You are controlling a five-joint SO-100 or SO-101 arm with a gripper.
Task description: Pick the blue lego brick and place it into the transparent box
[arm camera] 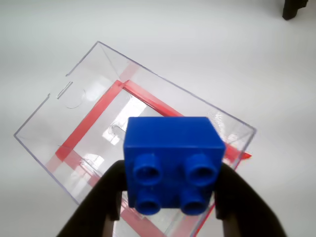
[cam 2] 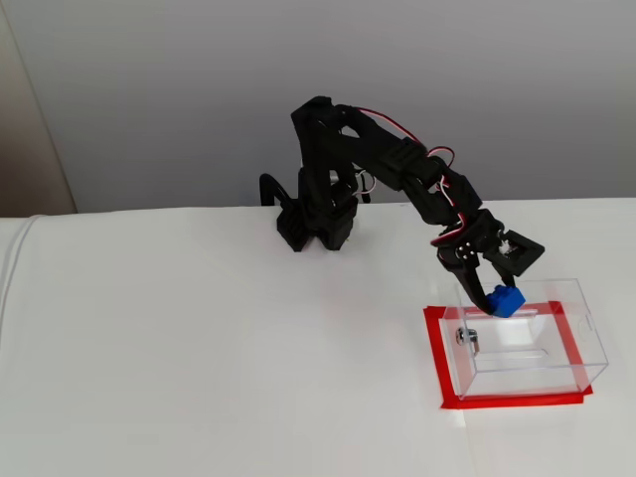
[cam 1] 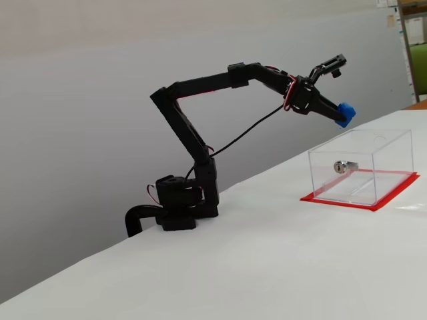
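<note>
My gripper (arm camera: 170, 185) is shut on the blue lego brick (arm camera: 172, 148), whose studs face the wrist camera. The brick hangs in the air above the transparent box (arm camera: 74, 113), over its near edge. In a fixed view the brick (cam 1: 344, 113) sits at the tip of the gripper (cam 1: 340, 115), clearly higher than the box (cam 1: 380, 167). In the other fixed view the brick (cam 2: 504, 300) held by the gripper (cam 2: 500, 297) overlaps the box (cam 2: 537, 358) near its back left corner. The box has a silver lock (cam 1: 341, 166) on one wall and stands on a red base (cam 2: 434, 348).
The black arm's base (cam 1: 177, 207) stands near the white table's back edge. The white tabletop (cam 2: 199, 348) stretches out around the box. A dark object (arm camera: 295, 7) shows at the top right corner of the wrist view.
</note>
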